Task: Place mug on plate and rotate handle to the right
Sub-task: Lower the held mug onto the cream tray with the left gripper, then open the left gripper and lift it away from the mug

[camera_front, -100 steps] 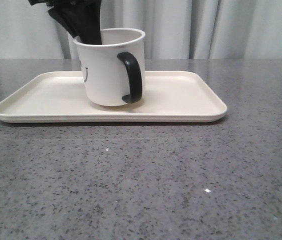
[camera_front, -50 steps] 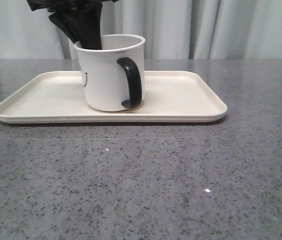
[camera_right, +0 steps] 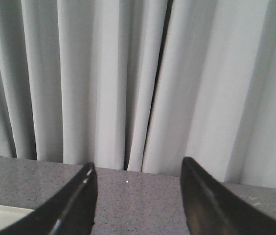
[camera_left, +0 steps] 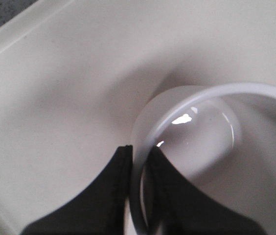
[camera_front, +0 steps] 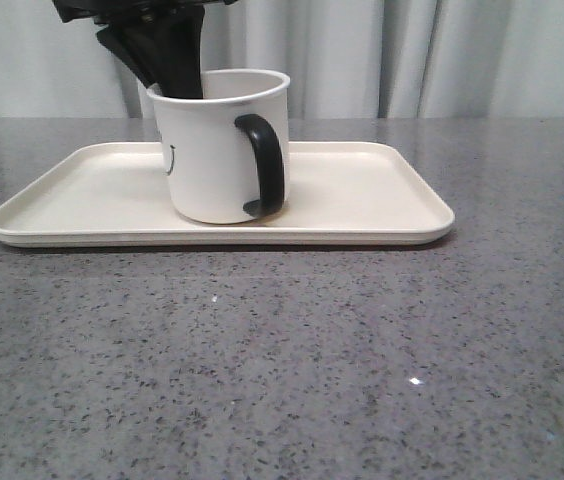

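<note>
So, from my remote station I count one mug [camera_front: 220,145], one plate [camera_front: 362,200] and two grippers, and I see nothing else lying on the grey speckled table [camera_front: 282,350].

The mug stands upright on the plate, a little to the left of the plate's middle in the front view, with its base flat on the cream surface. It has one handle [camera_front: 267,165], a black loop, which in the front view points toward the camera and slightly to the right. A small part of the black face print is visible on the mug's left side.

The left gripper [camera_left: 139,161] comes down from above at the mug's back left edge. In the left wrist view its two black fingers [camera_left: 113,181] are narrow and pinch the white wall of the mug: one finger is outside, the other is inside, and the rim passes between them. The inside of the mug looks empty and shiny.

The right gripper [camera_right: 135,196] is away from the plate. Its two fingers stand wide apart and hold nothing; between them I see only table and the grey curtain [camera_right: 128,73] behind. One corner of the plate appears at the edge of that view.
</note>
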You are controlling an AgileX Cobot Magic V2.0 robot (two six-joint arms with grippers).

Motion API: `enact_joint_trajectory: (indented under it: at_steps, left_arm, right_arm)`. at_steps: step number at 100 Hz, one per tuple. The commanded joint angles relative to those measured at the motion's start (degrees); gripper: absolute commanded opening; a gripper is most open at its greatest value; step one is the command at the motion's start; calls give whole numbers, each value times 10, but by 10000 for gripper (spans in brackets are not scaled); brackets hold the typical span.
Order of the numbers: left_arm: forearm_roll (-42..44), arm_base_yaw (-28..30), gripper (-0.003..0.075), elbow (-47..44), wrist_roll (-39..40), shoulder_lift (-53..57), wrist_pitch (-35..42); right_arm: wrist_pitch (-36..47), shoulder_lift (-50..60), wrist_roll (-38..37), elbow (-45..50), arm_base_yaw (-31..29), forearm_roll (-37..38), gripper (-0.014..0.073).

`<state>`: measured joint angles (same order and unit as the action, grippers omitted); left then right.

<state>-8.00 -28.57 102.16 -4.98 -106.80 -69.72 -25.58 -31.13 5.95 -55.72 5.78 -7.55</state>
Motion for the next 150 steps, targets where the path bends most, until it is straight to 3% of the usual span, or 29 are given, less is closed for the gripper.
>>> enact_joint_trajectory:
  at_steps: [1,16,27,79,131,150]
  left_arm:
    - [-14,-5,125,18,-1,26,5]
    - [-14,-5,270,18,-1,26,6]
    - [-15,-5,323,21,-1,29,6]
    - [3,-5,326,184,9,55,-27]
    - [182,-3,326,184,53,214,-27]
    - [201,-3,301,182,54,285,-27]
  right_arm:
    - [40,-7,4,-16,-2,3,405]
    - [38,-7,4,-16,-2,3,405]
    - [38,-7,4,-16,-2,3,405]
    - [38,-7,4,-16,-2,3,405]
    - [45,-7,4,-16,-2,3,405]
    - [45,-7,4,-16,-2,3,405]
